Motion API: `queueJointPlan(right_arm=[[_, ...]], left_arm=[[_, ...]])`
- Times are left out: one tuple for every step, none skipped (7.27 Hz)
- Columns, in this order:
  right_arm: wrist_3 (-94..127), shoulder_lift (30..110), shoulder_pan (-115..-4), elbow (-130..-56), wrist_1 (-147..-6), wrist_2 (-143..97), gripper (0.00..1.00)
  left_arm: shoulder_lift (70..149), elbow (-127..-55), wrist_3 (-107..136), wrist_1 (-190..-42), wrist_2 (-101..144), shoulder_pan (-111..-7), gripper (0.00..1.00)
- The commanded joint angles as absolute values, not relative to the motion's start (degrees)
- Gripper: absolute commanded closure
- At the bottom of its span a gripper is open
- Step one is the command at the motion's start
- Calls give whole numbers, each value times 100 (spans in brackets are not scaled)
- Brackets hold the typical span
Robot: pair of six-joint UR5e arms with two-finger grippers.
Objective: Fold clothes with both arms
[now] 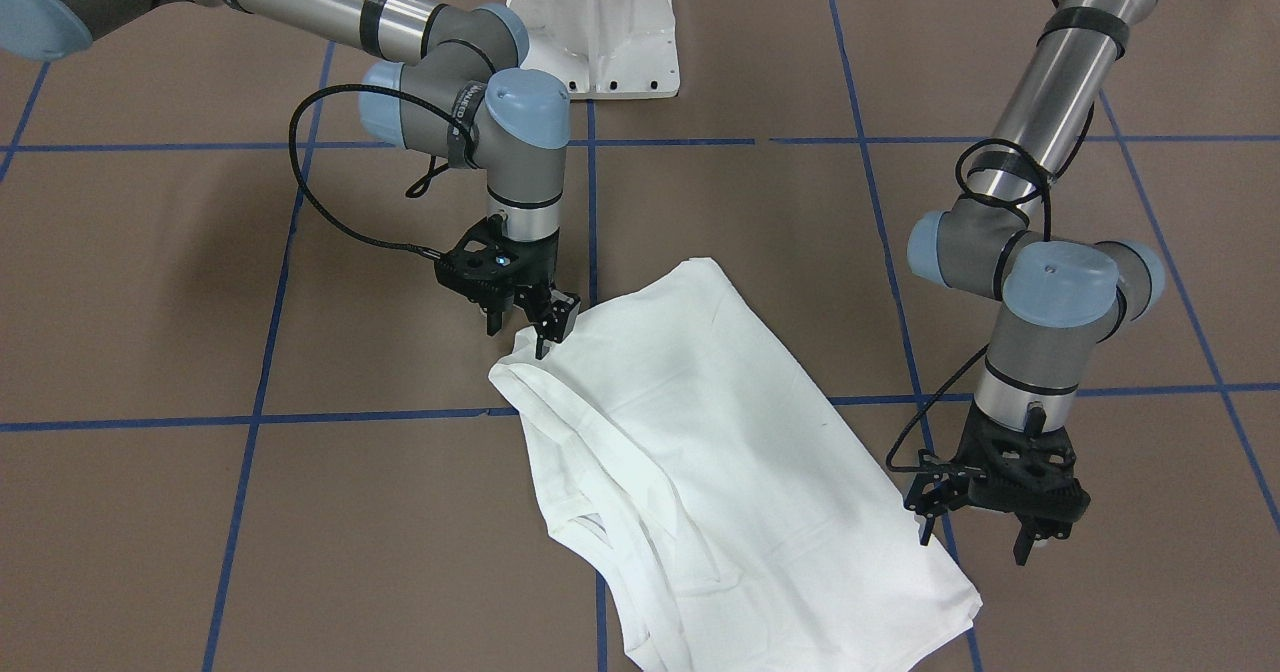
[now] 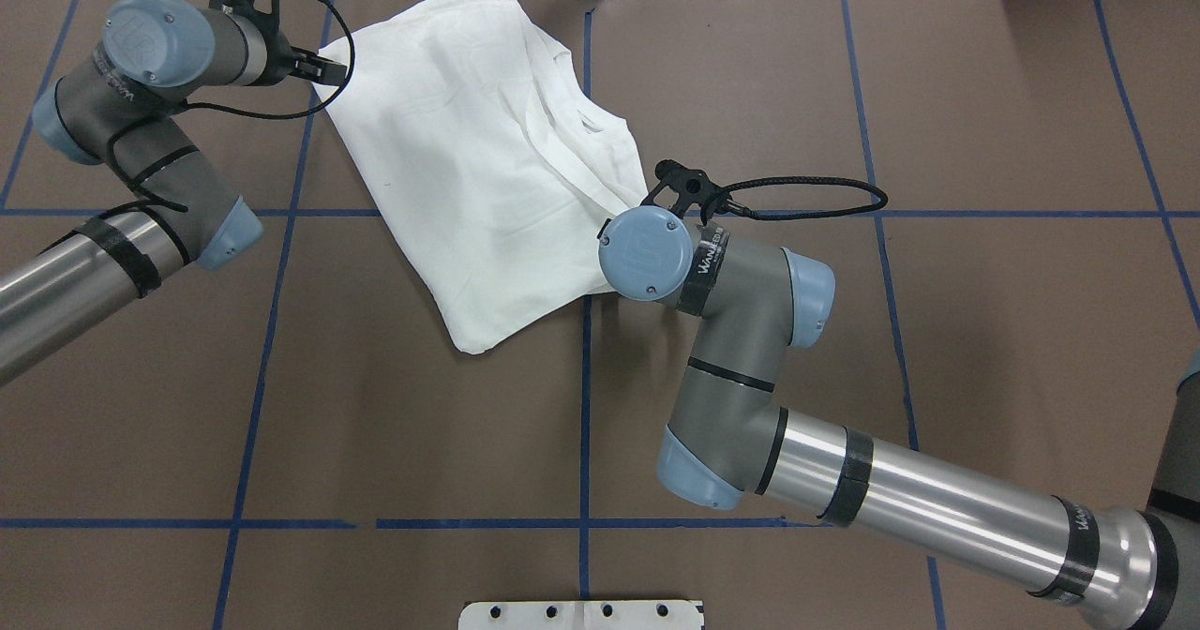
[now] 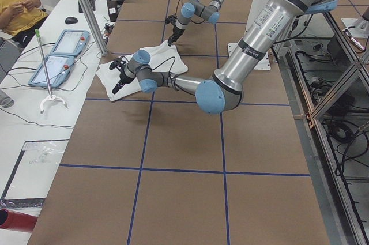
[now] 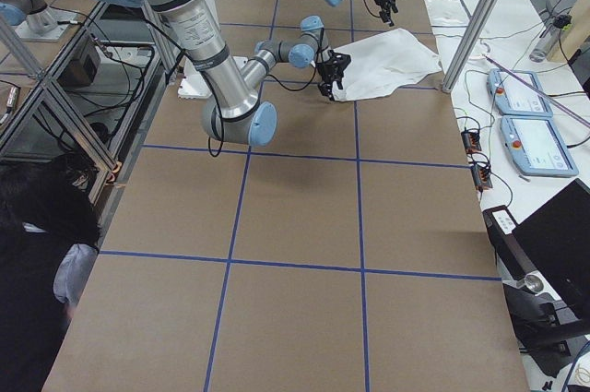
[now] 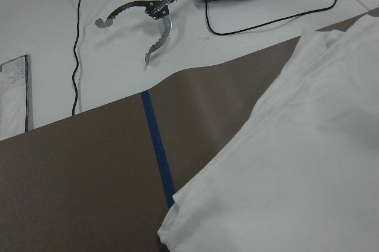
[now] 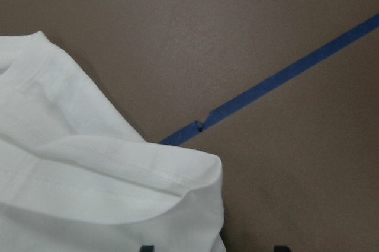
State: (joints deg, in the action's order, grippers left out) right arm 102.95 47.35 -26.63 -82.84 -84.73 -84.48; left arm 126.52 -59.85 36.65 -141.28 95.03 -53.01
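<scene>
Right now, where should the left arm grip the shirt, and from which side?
Probably the corner of the shirt nearest the left fingers. It lies flat on the table and juts toward them with both edges free, so come low from that outer side, one finger sliding under the folded layers.

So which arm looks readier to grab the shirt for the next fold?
Right, probably. The right claw is open and down, straddling a corner of the white shirt. The left claw hangs open beside the shirt, off the cloth.
</scene>
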Motion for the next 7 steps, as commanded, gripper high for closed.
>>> queueJointPlan(right_arm=[[10441,4720,-2550,-8235,-8473,-8438,26],[10511,4728,-2523,-8201,-8473,-8438,26],[10512,4729,-2522,-8200,-8481,-8437,26],[10512,4720,-2522,-8200,-8473,-8429,44],[10538,4650,-2522,-8200,-8473,-8385,80],[10538,4597,-2522,-8200,-8473,-8376,100],[10529,4562,-2522,-8200,-8473,-8376,100]], left_arm=[[12647,-5985,3665,-14133,9510,-5300,0],[12647,-5985,3665,-14133,9510,-5300,0],[12647,-5985,3665,-14133,9501,-5300,0],[12647,-5985,3665,-14133,9501,-5300,0],[12639,-5985,3665,-14133,9501,-5300,0],[12639,-5985,3665,-14133,9501,-5300,0],[12639,-5985,3665,-14142,9501,-5300,0]])
